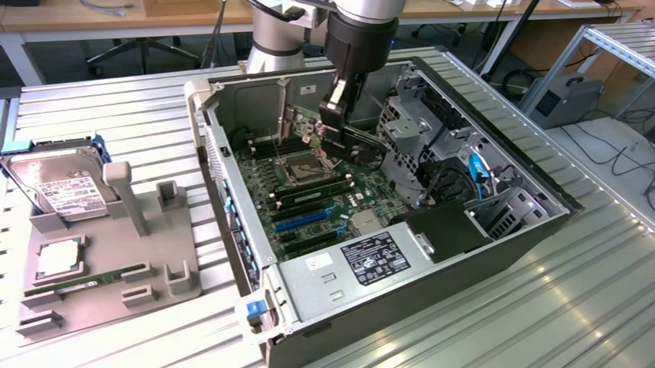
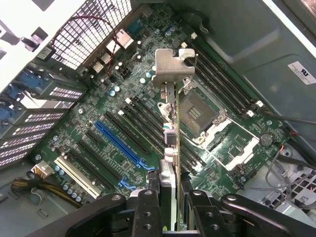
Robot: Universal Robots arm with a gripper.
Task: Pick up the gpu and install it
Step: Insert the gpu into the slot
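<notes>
A ribbed metal table (image 1: 511, 307) fills the scene, with wooden desks (image 1: 61, 15) and a chair (image 1: 153, 46) behind it. On the exterior view's left, a grey tray (image 1: 153, 253) on the table holds a drive (image 1: 61, 192) standing tilted, a chip (image 1: 60, 257) and a stick (image 1: 87, 282) lying flat. In the middle lies an open case (image 1: 217, 165) with its board (image 1: 307, 192) facing up. Over the far part of the board, the gripper (image 2: 175, 217) is clamped on the gpu (image 2: 177, 133). The card hangs edge-on with a finger on each side and its silvery bracket (image 2: 174, 66) farthest from the gripper, near the socket (image 2: 197, 108). I cannot tell whether it touches a slot. On the right, off the table, stand a metal frame (image 1: 614, 46) and a grey box (image 1: 563, 100), with cables (image 1: 614, 153) on the floor.
</notes>
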